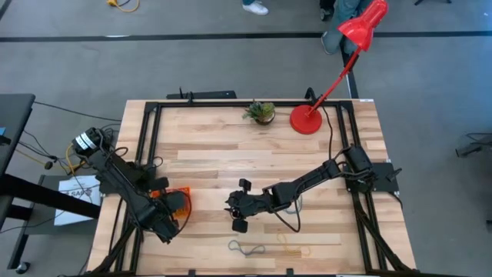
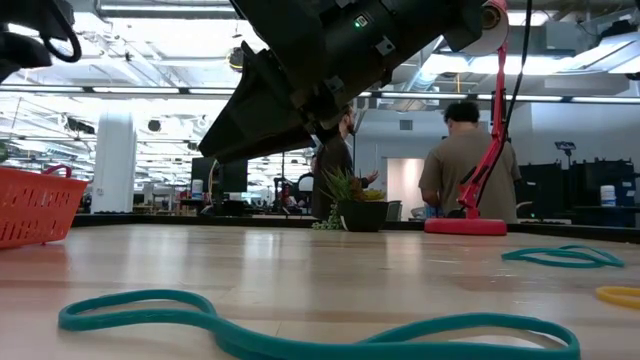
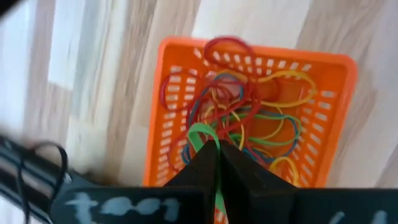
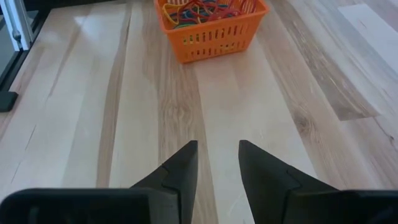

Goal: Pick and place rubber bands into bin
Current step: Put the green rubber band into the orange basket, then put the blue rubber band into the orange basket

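The orange bin (image 3: 249,118) sits at the table's left and holds several rubber bands of red, yellow, green and blue. My left gripper (image 3: 217,163) hangs over the bin's near end (image 1: 178,198), shut on a green rubber band (image 3: 202,134). My right gripper (image 4: 217,163) stands open above bare wood at the table's middle (image 1: 234,210), nothing between its fingers, facing the bin (image 4: 211,25). Loose bands lie flat near the front edge: a teal one (image 2: 300,325), a second teal one (image 2: 560,257) and a yellow one (image 1: 294,248). My left gripper pinches the green rubber band between its two fingertips, coming from above and pointing steeply down. A short loop of the band (image 3: 200,132) sticks out beyond the tips over the bands in the bin. A strand (image 3: 219,199) runs back between the fingers.
A red desk lamp's round base (image 1: 305,119) and a small potted plant (image 1: 261,112) stand at the table's far edge. A black frame borders the table. People stand in the room beyond (image 2: 468,160). Bare wood lies between the bin and my right gripper.
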Robot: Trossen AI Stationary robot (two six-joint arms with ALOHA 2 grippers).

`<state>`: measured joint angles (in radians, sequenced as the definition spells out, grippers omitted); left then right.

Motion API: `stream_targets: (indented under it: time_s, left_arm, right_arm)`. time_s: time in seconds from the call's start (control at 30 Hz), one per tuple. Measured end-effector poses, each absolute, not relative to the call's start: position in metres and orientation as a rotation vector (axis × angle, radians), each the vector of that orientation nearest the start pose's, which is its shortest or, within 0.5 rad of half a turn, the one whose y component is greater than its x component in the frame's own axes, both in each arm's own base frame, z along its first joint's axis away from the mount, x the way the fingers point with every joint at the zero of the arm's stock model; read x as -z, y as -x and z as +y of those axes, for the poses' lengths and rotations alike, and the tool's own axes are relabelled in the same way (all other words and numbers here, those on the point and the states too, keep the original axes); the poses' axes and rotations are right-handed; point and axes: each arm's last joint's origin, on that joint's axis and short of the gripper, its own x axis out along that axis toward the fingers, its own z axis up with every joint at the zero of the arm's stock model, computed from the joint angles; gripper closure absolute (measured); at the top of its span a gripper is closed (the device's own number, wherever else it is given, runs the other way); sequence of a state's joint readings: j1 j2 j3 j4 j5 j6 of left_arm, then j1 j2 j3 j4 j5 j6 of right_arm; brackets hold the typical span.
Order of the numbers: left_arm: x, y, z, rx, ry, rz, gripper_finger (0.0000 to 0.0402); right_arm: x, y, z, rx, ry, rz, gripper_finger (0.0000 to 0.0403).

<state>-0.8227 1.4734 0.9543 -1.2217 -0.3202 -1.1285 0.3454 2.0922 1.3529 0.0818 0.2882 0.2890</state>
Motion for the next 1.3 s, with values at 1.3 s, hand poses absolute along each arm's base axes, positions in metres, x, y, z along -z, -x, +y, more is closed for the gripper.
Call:
stream_targets:
  time_s: [1.3]
  left_arm:
    - [-0.192, -0.184, -0.147, -0.276, -0.258, 1.205, 0.0243]
  right_arm:
    - [-0.183, -0.395, 0.140, 0.112, -0.111, 0.853, 0.0291]
